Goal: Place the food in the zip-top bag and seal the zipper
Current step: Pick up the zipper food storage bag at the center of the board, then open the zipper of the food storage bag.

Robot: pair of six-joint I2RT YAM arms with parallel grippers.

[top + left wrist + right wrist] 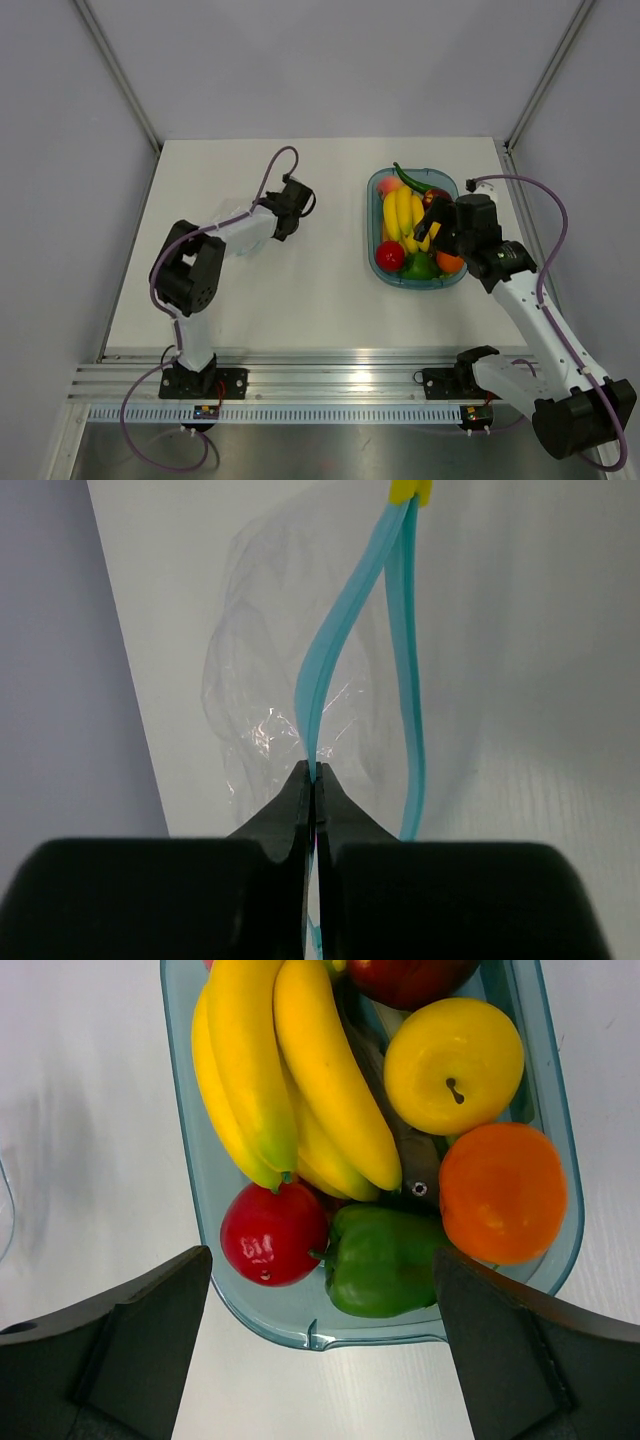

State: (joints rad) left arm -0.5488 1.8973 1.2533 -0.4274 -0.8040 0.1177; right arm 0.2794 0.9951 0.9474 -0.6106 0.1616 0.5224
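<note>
Step in hand: opening the zip-top bag (pixel 250 680), which trails on the desk (pixel 520 680). Your left claw (pixel 315 780) pinches one lip of the zipper (pixel 325 650). Right claw (pixel 320 1285) hangs spread over the tray (pixel 195 1150), with the red fruit (pixel 272 1232), orange fruit (pixel 502 1192) and yellow fruit (pixel 453 1064) inside. Next: move to the bag, grip it.

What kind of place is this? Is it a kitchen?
Probably a robot lab, not a kitchen: two arms bolted to a rail, plain grey walls, a tray of toy fruit.

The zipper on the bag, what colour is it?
Light teal-blue; the zipper shows best in the left wrist view.
</note>
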